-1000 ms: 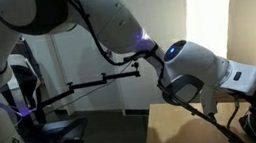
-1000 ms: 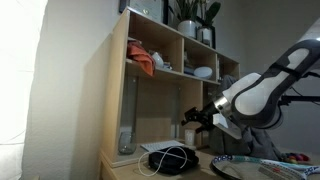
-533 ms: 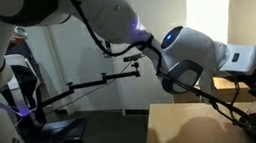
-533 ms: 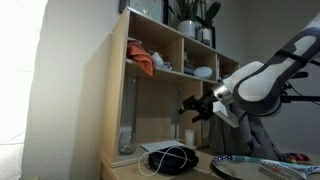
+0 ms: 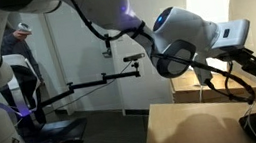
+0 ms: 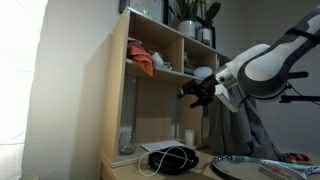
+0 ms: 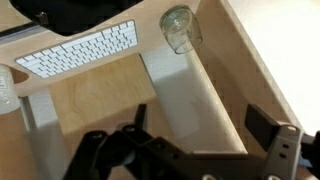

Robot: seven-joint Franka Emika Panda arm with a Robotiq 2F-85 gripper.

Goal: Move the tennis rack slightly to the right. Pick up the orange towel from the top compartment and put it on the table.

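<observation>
My tool hangs with its jaws spread as wide as they go and nothing between them; in the wrist view its black, angular metal fingers frame bare pale wood. In an exterior view the orange towel lies at about 9 o'clock from the tool, a soft rust-coloured bundle with rumpled folds, tucked into the top compartment of a light, smooth-boarded wooden shelf and spilling a little over its front edge. The tool is near that level but well apart from the cloth. The tennis rack sits at about 5 o'clock below the tool, its large oval head lying flat with a pale-and-dark rim; the strings are too fine to make out. At about 7 o'clock a flat black pad carries a looped white cable. The table is smooth, light tan wood with straight edges. My arm has a glossy white, rounded shell. The wrist view also catches a white keyboard with small square keys, their legends too blurred to read, and a clear, round glass jar at about 12 o'clock.
</observation>
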